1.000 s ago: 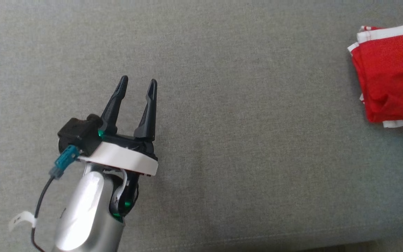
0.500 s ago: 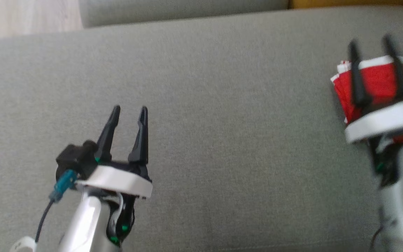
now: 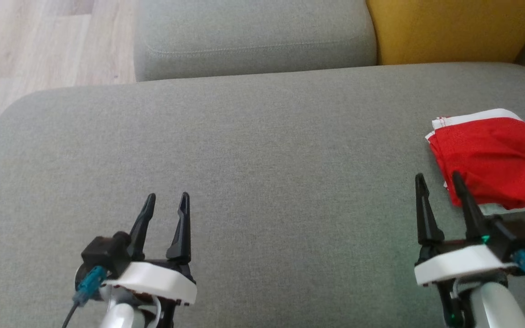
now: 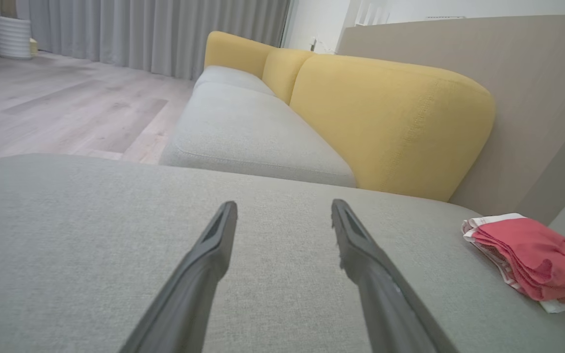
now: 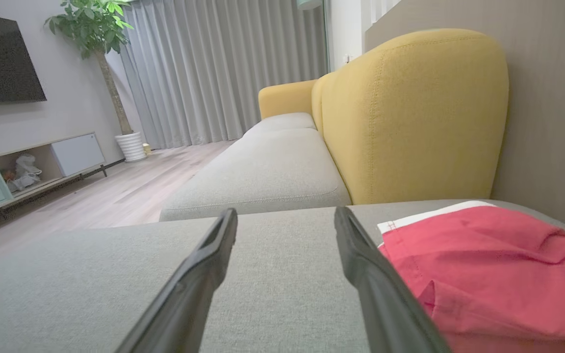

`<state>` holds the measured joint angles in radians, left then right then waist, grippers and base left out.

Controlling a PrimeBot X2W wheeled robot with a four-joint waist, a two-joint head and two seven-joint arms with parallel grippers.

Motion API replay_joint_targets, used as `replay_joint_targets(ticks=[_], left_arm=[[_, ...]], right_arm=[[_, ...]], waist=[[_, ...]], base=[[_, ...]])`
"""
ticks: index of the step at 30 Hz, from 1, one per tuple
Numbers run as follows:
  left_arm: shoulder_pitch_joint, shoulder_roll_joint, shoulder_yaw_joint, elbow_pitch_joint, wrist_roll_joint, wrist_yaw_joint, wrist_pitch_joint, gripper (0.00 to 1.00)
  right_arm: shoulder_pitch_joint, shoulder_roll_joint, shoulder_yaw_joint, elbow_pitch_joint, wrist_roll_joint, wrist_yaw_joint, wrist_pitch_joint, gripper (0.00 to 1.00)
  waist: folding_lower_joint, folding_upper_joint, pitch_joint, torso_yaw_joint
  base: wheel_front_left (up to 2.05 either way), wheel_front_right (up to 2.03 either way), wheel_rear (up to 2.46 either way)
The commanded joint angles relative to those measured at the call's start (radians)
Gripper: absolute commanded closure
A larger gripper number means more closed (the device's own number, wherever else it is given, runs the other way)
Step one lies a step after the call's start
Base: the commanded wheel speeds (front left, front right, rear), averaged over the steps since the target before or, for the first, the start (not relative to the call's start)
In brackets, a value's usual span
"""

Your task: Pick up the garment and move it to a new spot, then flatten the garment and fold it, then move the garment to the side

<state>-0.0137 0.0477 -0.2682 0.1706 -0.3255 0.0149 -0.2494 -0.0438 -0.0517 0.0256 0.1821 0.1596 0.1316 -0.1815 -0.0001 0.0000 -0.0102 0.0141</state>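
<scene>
The garment [image 3: 495,157] is red with white trim and lies folded at the right side of the grey sofa cushion [image 3: 262,150]. It also appears at the right of the left wrist view as the garment [image 4: 532,255] and fills the lower right of the right wrist view as the garment [image 5: 488,274]. My right gripper [image 3: 440,180] stands open just left of and below the garment, apart from it, with nothing between its fingers. My left gripper [image 3: 167,200] is open over bare cushion at the lower left, far from the garment.
A second grey seat cushion [image 3: 253,36] lies beyond the one in front. A yellow backrest [image 3: 454,27] rises at the far right. Wooden floor [image 3: 30,45] shows past the cushion's left edge. A TV unit [image 5: 27,162] and a potted plant [image 5: 101,29] stand across the room.
The head camera has tilted up, bringing the far cushion, yellow backrest and floor into view. My right gripper has drawn back from over the garment to its lower left. Both grippers stayed open.
</scene>
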Motion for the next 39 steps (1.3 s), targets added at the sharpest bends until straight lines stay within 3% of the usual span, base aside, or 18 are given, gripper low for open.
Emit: replay_joint_targets(ticks=[1, 13, 39], left_arm=[[-0.037, 0.003, 0.044, -0.044, 0.019, 0.005, -0.012, 0.0], [-0.017, 0.003, 0.06, -0.052, 0.027, 0.029, -0.012, 0.0], [-0.009, 0.003, 0.092, -0.063, -0.006, -0.003, -0.012, 0.0]], right_arm=[[-0.029, 0.001, 0.027, -0.024, 0.014, -0.001, -0.022, 0.0], [-0.022, 0.001, 0.038, 0.004, 0.028, -0.001, -0.053, 0.0], [-0.032, 0.001, 0.054, 0.015, 0.048, -0.001, -0.061, 0.0]], waist=[[0.0001, 0.0, -0.006, 0.004], [0.0001, 0.0, -0.013, 0.007], [0.0001, 0.0, -0.005, -0.001]], base=[[0.0, 0.0, 0.0], [0.0, 0.0, 0.0], [0.0, 0.0, 0.0]])
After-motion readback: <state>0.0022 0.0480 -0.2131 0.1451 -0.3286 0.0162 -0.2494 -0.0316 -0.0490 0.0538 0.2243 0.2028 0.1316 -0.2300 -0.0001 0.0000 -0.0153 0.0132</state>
